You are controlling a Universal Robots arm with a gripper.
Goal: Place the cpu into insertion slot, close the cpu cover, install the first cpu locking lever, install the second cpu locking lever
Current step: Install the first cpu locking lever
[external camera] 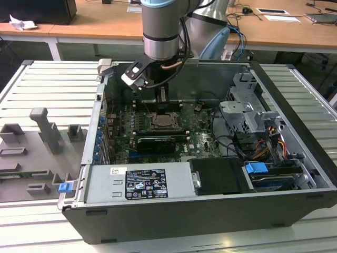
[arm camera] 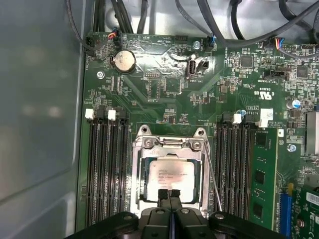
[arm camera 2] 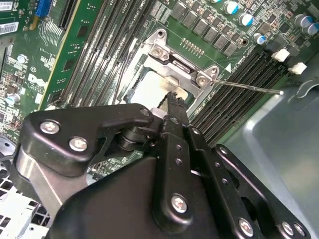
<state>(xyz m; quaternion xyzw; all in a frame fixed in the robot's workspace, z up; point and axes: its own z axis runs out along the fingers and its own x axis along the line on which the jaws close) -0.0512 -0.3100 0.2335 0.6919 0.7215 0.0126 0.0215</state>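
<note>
We find the cpu [arm camera: 172, 179] seated in the insertion slot [arm camera: 172, 143], with the cpu cover [arm camera: 141, 174] lying over it. The gripper [arm camera: 169, 194] — fingers together, holding nothing — stands at the cover's edge. We judge the chip light, stiff and fragile: edge-grip only.

Exterior view: bright, even room light from above. The ribbed table [external camera: 47, 84] and wooden desks [external camera: 105, 26] read pale, while the inside of the computer case [external camera: 210, 221] sits darker, deepest under the arm. Second wrist view: glare washes the cpu [arm camera 2: 149, 89] top to near white; the black gripper [arm camera 2: 172, 98] carries soft highlights on its edges and screws. First wrist view: a hot patch around the coin cell [arm camera: 123, 60]; the case wall [arm camera: 40, 124] shows a dull grey sheen.
</note>
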